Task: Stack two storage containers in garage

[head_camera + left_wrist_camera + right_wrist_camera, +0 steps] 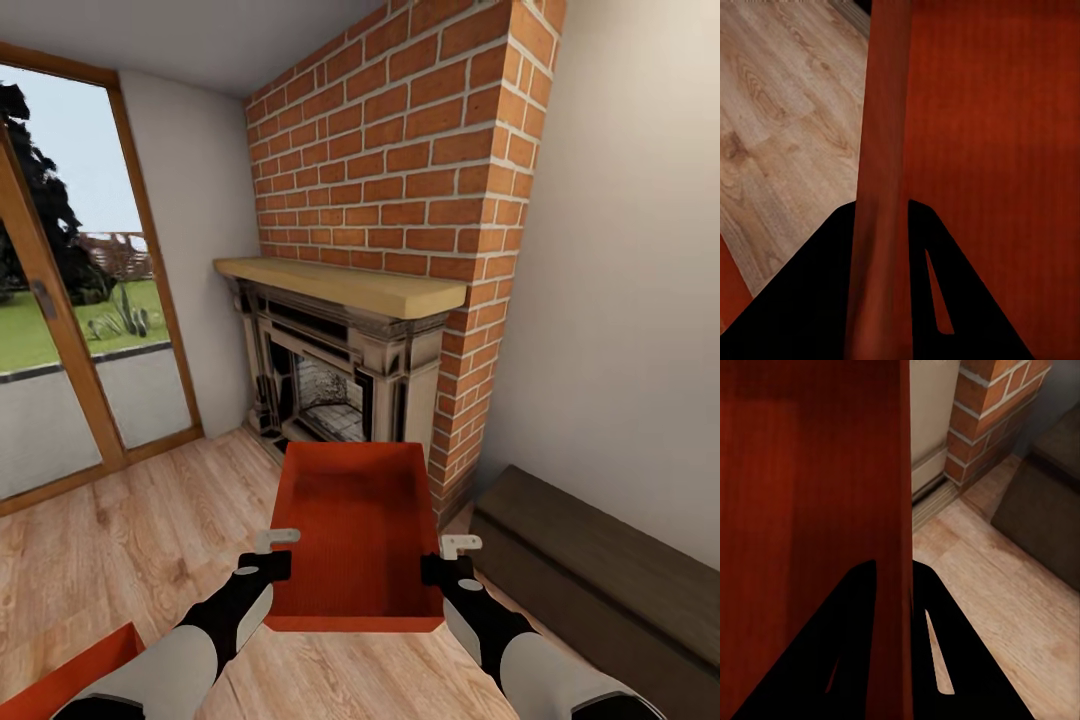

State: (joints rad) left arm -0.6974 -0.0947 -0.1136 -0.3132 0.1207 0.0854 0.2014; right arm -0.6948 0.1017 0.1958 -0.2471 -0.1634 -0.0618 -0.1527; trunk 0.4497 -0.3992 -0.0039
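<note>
I am in the living room, and the garage with its floor is out of view. One orange-red storage container (355, 530) hangs level in front of me above the plank flooring. My left gripper (272, 560) is shut on its left wall (881, 150). My right gripper (450, 565) is shut on its right wall (889, 472). In each wrist view the dark fingers (817, 300) (945, 660) straddle the thin wall. A corner of the second storage container (70, 675) lies on the planks by my left arm.
A brick fireplace (340, 370) with a wooden mantel stands straight ahead. A dark brown wooden chest (600, 570) lies along the right wall. Wood-framed glass doors (60, 300) are at the left. Light wood flooring (130, 530) spreads to the left.
</note>
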